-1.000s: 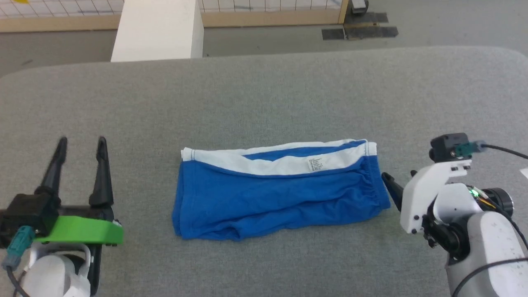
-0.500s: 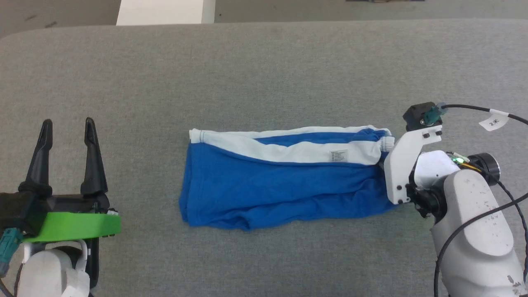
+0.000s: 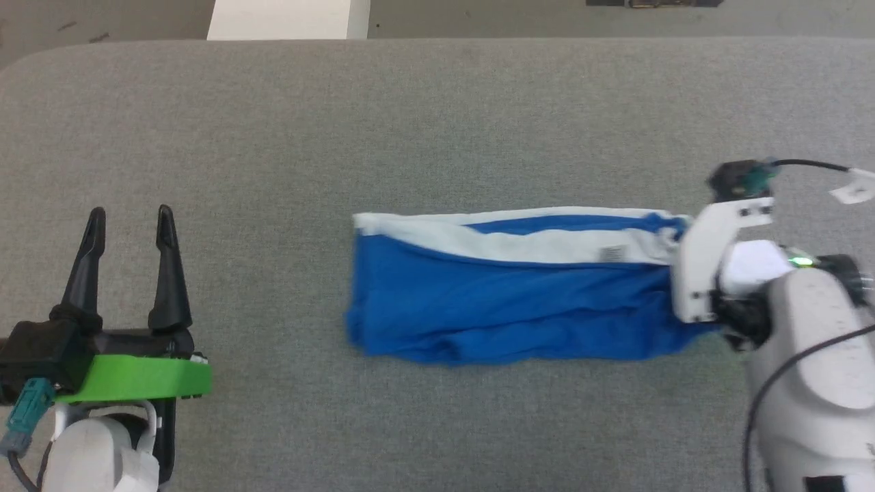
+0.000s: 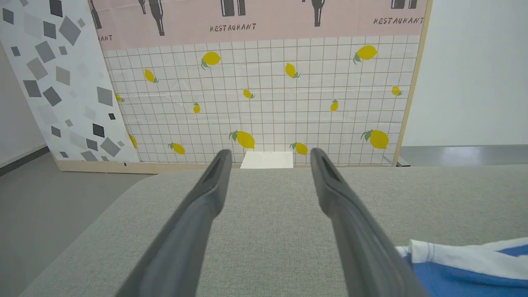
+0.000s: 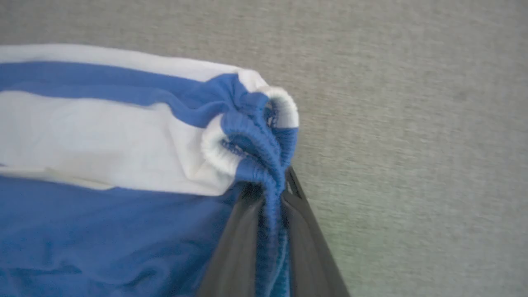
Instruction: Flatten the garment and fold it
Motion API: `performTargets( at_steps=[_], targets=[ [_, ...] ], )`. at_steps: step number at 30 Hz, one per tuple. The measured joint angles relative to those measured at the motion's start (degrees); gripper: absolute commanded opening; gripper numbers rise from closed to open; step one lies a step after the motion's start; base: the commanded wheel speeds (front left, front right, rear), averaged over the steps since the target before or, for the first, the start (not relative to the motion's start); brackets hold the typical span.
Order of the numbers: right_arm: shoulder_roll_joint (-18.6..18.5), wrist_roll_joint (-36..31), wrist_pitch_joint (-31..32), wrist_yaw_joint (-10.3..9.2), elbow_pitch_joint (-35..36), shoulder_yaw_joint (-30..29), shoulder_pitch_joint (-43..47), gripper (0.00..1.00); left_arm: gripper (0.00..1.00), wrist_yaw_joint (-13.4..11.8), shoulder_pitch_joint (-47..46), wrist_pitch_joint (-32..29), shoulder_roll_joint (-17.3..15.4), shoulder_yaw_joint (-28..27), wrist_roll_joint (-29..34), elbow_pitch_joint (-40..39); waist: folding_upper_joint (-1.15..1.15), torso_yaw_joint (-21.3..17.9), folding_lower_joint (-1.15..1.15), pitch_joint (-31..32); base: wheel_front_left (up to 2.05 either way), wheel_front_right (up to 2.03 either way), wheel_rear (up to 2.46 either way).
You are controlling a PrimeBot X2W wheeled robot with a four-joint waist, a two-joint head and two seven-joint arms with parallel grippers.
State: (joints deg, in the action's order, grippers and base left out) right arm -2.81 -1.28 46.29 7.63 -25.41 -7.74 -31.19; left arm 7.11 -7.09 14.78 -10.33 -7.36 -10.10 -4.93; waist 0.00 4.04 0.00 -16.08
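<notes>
The garment (image 3: 513, 301) is a pair of blue shorts with white stripes, lying stretched sideways on the grey padded table (image 3: 437, 123). A small white label (image 3: 610, 253) shows near its right end. In the right wrist view my right gripper (image 5: 270, 187) is shut on the bunched elastic waistband (image 5: 264, 136) at that end. From the head camera, the white wrist mount (image 3: 711, 266) hides those fingers. My left gripper (image 3: 128, 222) stands open and empty well to the left of the garment. Its wrist camera shows the two fingers (image 4: 210, 194) spread, with the garment's white corner (image 4: 437, 253) at the lower right.
A white block (image 3: 287, 19) stands past the table's far edge. In the left wrist view, a lemon-patterned panel (image 4: 268, 95) rises behind the table (image 4: 268, 231). The table's rounded far left corner (image 3: 27, 61) is in sight.
My right gripper has reached the waistband, shut on it and drawn the garment to the right. The head camera has tilted down. The left gripper stays open.
</notes>
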Motion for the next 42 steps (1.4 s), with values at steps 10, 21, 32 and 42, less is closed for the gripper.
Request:
performTargets(
  at_steps=[10,21,32,42],
  targets=[
    [-8.5,-7.8,7.5,-0.03,7.2,-7.4,2.3,0.00,1.00,0.1,1.3,0.0,0.1,-0.4,0.1,1.0,0.00,-0.5,0.00,2.1,0.00,0.00,0.00],
    [-9.6,5.5,26.4,-0.04,26.9,4.6,8.0,0.00,1.00,0.1,3.1,0.0,1.7,-0.7,0.5,2.0,0.00,-0.8,0.00,5.7,0.00,0.00,0.00],
    [-1.9,9.6,24.2,-0.04,27.5,12.8,7.5,0.00,1.00,0.1,3.7,0.0,3.0,0.7,0.4,1.8,0.00,-0.4,0.00,5.8,0.00,0.00,0.00],
    [-0.2,10.6,13.5,-0.04,10.8,19.7,-0.6,0.00,1.00,0.1,3.6,0.0,3.1,2.6,-1.0,3.0,0.00,3.4,0.00,4.0,0.00,0.00,0.00]
  ],
)
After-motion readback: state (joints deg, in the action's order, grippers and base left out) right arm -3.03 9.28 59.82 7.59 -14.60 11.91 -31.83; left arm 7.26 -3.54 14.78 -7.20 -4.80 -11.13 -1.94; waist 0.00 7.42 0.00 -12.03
